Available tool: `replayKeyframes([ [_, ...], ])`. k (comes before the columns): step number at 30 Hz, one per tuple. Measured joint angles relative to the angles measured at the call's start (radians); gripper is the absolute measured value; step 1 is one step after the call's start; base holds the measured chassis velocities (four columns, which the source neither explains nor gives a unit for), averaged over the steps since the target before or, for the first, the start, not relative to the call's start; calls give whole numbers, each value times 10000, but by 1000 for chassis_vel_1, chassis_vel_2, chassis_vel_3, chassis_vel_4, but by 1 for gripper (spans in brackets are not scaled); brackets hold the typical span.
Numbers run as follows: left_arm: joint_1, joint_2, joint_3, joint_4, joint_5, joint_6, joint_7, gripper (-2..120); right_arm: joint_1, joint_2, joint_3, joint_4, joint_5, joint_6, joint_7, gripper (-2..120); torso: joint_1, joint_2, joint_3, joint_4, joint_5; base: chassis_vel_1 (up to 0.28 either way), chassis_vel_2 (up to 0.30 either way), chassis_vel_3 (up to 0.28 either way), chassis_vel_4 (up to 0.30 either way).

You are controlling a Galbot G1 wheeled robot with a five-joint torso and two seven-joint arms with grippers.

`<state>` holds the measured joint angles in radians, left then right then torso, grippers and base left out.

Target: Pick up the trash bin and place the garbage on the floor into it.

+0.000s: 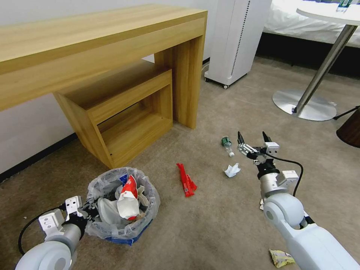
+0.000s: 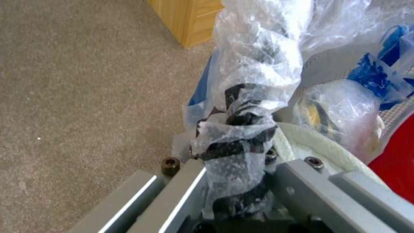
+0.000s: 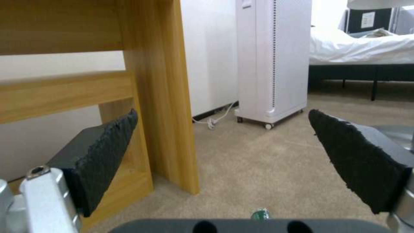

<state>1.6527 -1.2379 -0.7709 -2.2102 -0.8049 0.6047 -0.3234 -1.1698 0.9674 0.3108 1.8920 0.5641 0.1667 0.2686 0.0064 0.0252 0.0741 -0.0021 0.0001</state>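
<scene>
Blue and crinkly, the trash bin (image 1: 123, 210) sits on the carpet at the near left, in front of the wooden desk (image 1: 101, 48). A clear plastic bag (image 2: 258, 64) lines it and hangs over the rim. Inside are a white slipper (image 1: 108, 210) and a red and white snack wrapper (image 1: 129, 197).

The left gripper (image 1: 84, 210) is at the bin's left rim. Its fingers (image 2: 241, 142) are closed on the rim, with the bag bunched up around them. The bin looks small and light, so one gripper can likely carry it. The bag is thin and slippery, so the hold should pinch the hard rim, not just the plastic.

The right gripper (image 1: 254, 138) hangs well above the carpet, farther off on the right. Its two black pads (image 3: 103, 155) are spread wide apart and hold nothing.

Litter lies on the floor:
- A small green-labelled bottle (image 1: 227, 145) is just left of the right gripper. It looks light and hard and could roll.
- A crumpled white paper (image 1: 232, 170) lies near the bottle. It is soft and will squash.
- A red wrapper (image 1: 186, 180) lies between the bin and the paper.
- A yellow wrapper (image 1: 281, 258) lies at the near right.
</scene>
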Motion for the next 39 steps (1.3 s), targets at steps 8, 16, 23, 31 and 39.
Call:
replayKeyframes([
  [8,128,39,-78,-139,13,-7,4,0,-15,-5,9,72,3,-26,21,100,0,0,0,0,0,0,0,0,0],
  [16,187,29,-95,-216,23,-8,2,0,-155,-13,72,150,-1,-64,25,100,0,0,0,0,0,0,0,0,0],
  [23,244,-52,-68,-263,90,-24,2,0,-280,-46,198,206,-1,-62,26,100,0,0,0,0,0,0,0,0,0],
  [31,277,-143,-31,-262,180,-79,35,0,-400,-35,220,212,-45,6,15,100,0,0,0,0,0,-4,6,6,-7],
  [39,302,-142,-51,-273,189,-95,48,0,-387,-20,220,202,-68,13,11,100,0,1,0,-1,0,0,0,0,0],
])
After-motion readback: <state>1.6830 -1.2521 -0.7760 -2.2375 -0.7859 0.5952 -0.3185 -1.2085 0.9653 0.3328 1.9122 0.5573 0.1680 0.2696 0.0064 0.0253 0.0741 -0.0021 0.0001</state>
